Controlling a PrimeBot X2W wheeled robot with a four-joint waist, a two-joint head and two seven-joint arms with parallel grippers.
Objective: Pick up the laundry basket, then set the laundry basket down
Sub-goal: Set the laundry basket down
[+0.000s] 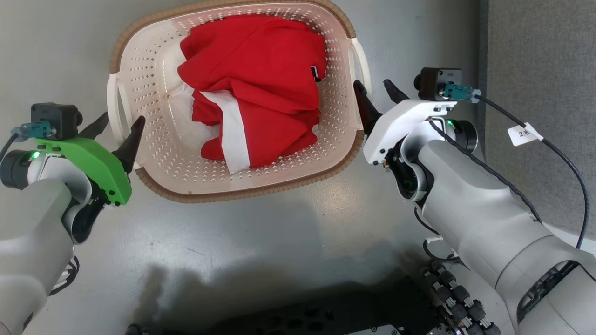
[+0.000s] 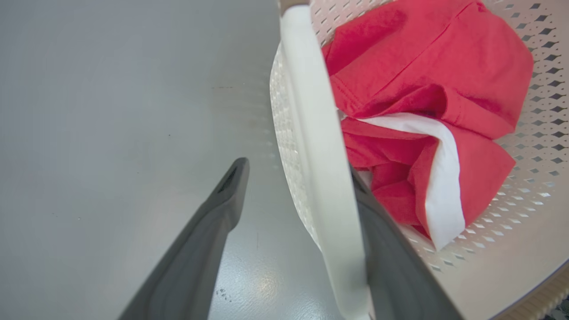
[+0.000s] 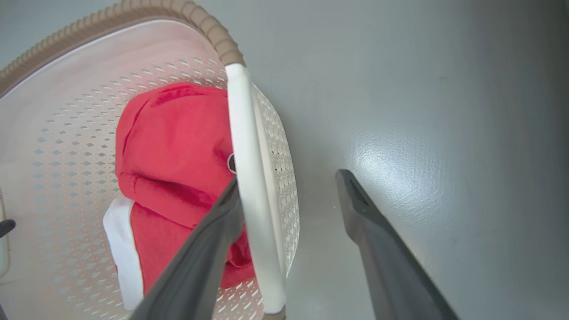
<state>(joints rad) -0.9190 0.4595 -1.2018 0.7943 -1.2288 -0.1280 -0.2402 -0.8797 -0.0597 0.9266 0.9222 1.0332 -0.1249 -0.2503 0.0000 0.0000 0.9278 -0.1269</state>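
Green-shelled left hand (image 1: 122, 120), fingers spread astride a white loop handle (image 1: 111, 102), rounded cream perforated plastic laundry basket (image 1: 223, 195) with brown woven-look rim on grey floor (image 1: 279, 232), crumpled red-and-white cloth (image 1: 260, 83) inside, white-shelled right hand (image 1: 371, 84) spread astride the other handle (image 1: 365, 65).

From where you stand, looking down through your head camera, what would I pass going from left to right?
First the left tool with its green shell → the laundry basket with red clothes inside → the right tool with its white shell → a white tag on a black cable.
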